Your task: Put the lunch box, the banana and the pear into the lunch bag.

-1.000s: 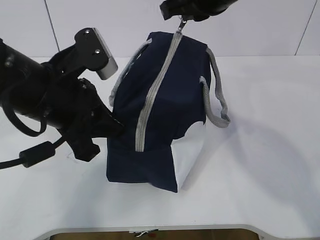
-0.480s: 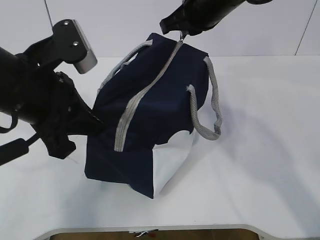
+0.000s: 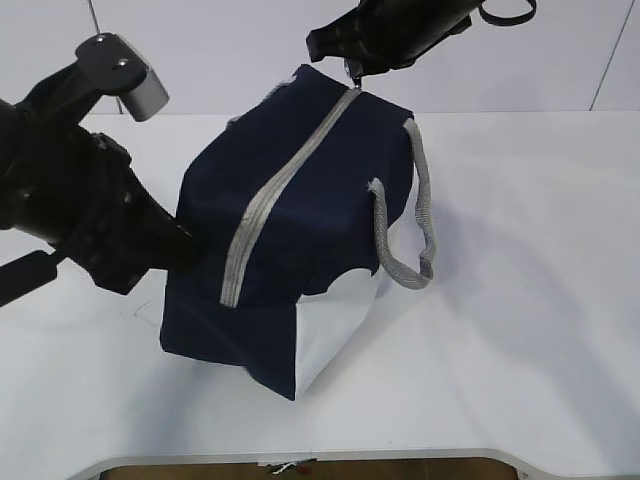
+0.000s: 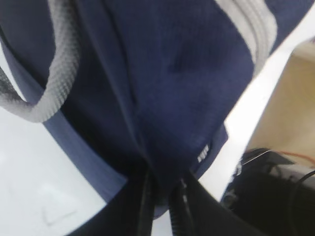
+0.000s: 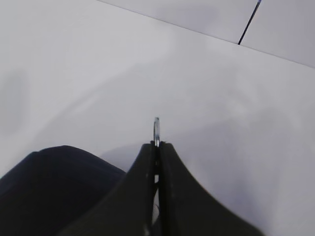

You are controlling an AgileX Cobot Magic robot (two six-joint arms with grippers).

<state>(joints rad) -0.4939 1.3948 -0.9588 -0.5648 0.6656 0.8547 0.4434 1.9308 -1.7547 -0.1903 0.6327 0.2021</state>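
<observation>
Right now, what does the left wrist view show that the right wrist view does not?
Only the left wrist view shows the left gripper pinching the lunch bag's fabric, a grey handle and part of the zipper. Only the right wrist view shows the right gripper shut on the metal ring pull. Both show the navy bag and the white table.

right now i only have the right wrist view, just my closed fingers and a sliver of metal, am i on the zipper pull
Observer: Yes. In the exterior view the right gripper pinches the ring pull at the far top end of the lunch bag.
Operator: is the zip open at all
Observer: No, the grey zipper looks closed along its whole length.
Operator: where's the other arm
Observer: The left gripper pinches a fold of navy fabric at the bag's near left side.
</observation>
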